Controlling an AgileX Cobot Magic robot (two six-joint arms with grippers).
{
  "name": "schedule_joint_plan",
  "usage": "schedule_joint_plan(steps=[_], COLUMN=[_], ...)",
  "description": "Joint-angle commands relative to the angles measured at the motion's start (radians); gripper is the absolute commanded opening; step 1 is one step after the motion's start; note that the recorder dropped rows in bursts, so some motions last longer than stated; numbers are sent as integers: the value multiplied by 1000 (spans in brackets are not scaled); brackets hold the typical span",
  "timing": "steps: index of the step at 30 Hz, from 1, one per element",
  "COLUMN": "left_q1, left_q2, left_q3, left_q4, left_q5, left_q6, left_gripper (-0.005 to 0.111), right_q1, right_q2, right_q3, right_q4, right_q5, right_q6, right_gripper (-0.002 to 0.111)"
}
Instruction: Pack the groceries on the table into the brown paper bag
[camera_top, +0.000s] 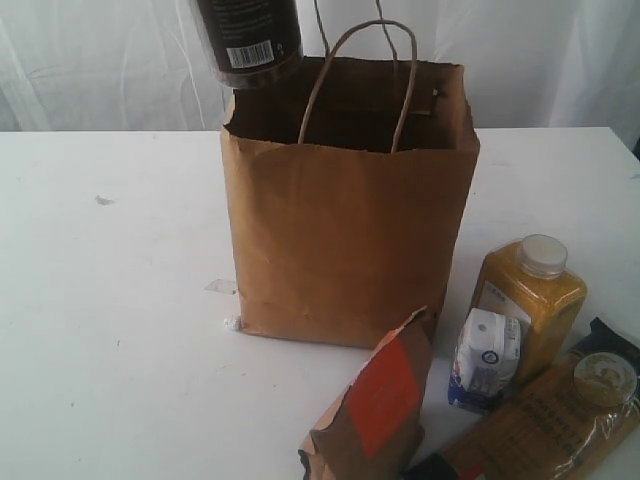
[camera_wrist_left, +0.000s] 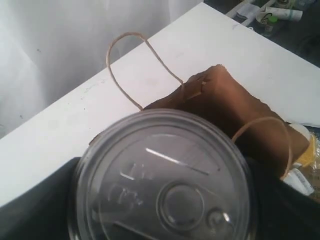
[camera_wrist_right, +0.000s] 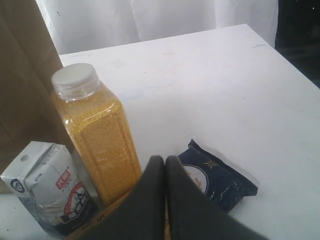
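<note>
The dark can (camera_top: 248, 35) hangs at the top edge of the exterior view, above the back left corner of the open brown paper bag (camera_top: 345, 220). Its silver pull-tab lid (camera_wrist_left: 162, 177) fills the left wrist view, and my left gripper (camera_wrist_left: 162, 200) is shut on it, with the dark fingers (camera_wrist_left: 35, 210) at either side. My right gripper (camera_wrist_right: 165, 165) is shut and empty, low over the spaghetti packet (camera_top: 545, 425), beside the yellow bottle (camera_wrist_right: 97, 135) and the white-blue carton (camera_wrist_right: 47, 187). The brown pouch (camera_top: 375, 405) stands in front of the bag. The jar is out of view.
The dark blue end of the spaghetti packet, with a round label (camera_wrist_right: 217, 175), lies on the white table (camera_top: 110, 300) right of the yellow bottle (camera_top: 530, 300). The bag's twisted handles (camera_top: 355, 85) stand up over its mouth. White curtains hang behind the table.
</note>
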Motion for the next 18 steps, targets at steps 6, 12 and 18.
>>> schedule_joint_plan(steps=[6,12,18], left_q1=[-2,-2,-2], left_q2=[43,98,168], left_q3=[-13,-13,-13], left_q4=[-26,-93,-153], left_q5=[-84,-122,-71], left_q6=[-5,5,54], left_gripper=[0,0,0], right_q1=[-5,-5,-5], right_q2=[-6,-6,-6], right_q3=[6,6,6], right_q4=[-3,-3,-3], right_q5=[-5,-5,-5], right_q6=[1,1,1], right_gripper=[0,0,0])
